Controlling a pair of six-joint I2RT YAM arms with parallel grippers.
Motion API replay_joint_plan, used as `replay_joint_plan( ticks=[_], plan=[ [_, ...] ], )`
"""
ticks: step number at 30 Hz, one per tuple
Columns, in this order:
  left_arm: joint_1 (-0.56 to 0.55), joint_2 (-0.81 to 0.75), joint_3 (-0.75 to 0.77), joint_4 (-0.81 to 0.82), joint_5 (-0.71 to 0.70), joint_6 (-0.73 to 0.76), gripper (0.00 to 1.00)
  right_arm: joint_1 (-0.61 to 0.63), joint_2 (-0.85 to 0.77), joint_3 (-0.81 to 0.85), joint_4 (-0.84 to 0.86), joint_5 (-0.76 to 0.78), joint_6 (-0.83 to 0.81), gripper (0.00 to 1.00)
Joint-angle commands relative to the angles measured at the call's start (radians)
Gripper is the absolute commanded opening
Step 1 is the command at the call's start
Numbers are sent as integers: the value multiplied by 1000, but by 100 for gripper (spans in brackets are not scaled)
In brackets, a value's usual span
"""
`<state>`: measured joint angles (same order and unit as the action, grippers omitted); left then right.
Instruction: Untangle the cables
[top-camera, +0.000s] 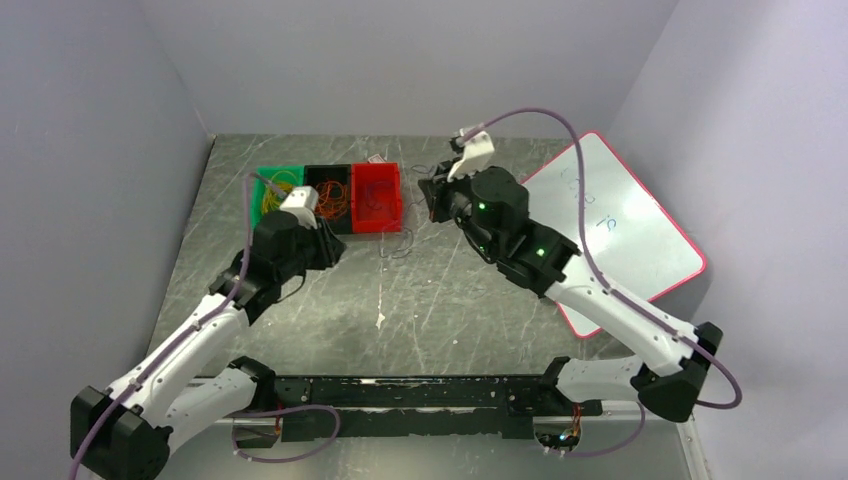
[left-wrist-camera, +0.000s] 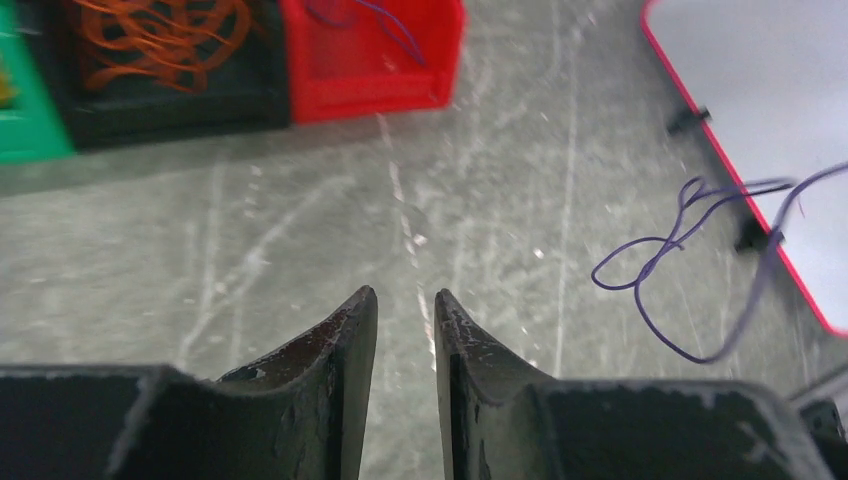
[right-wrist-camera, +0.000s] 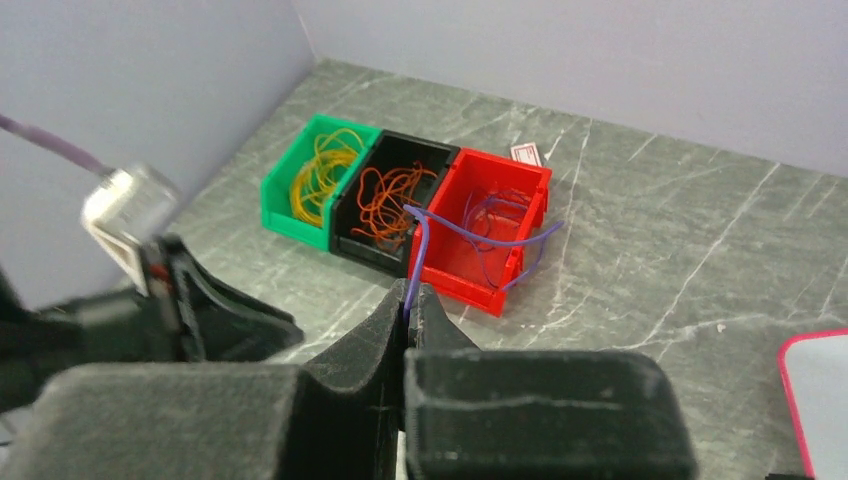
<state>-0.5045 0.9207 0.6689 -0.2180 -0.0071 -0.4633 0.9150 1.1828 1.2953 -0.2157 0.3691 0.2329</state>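
The right end effector (right-wrist-camera: 408, 303) is clenched on a purple cable (right-wrist-camera: 470, 232), whose loops trail toward the red bin (right-wrist-camera: 450, 278); whether they touch it is hard to tell. The left end effector (left-wrist-camera: 405, 310) hovers over the tabletop (left-wrist-camera: 250, 250), fingers slightly parted and gripping nothing. Orange cables (right-wrist-camera: 385, 200) lie in the black bin (right-wrist-camera: 370, 255), yellow cables (right-wrist-camera: 325, 170) in the green bin (right-wrist-camera: 290, 215).

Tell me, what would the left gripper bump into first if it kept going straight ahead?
Probably the red bin. The left gripper points at it across the table, with nothing between. If it tilts downward, it might touch the table first; depth is unclear.
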Motion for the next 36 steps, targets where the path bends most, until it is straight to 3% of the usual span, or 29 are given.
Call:
replay_joint_plan(
  ticks=[1, 7, 24, 36],
  plan=[
    [132, -20, 77, -160, 42, 62, 33, -20, 78, 41, 23, -22, -76, 0],
    [225, -59, 123, -276, 23, 135, 36, -72, 189, 90, 120, -53, -125, 0],
    [225, -161, 94, -275, -15, 143, 39, -207, 547, 344, 275, -223, -212, 0],
    [224, -176, 88, -270, -17, 145, 39, -246, 725, 412, 353, -322, -274, 0]
  ],
)
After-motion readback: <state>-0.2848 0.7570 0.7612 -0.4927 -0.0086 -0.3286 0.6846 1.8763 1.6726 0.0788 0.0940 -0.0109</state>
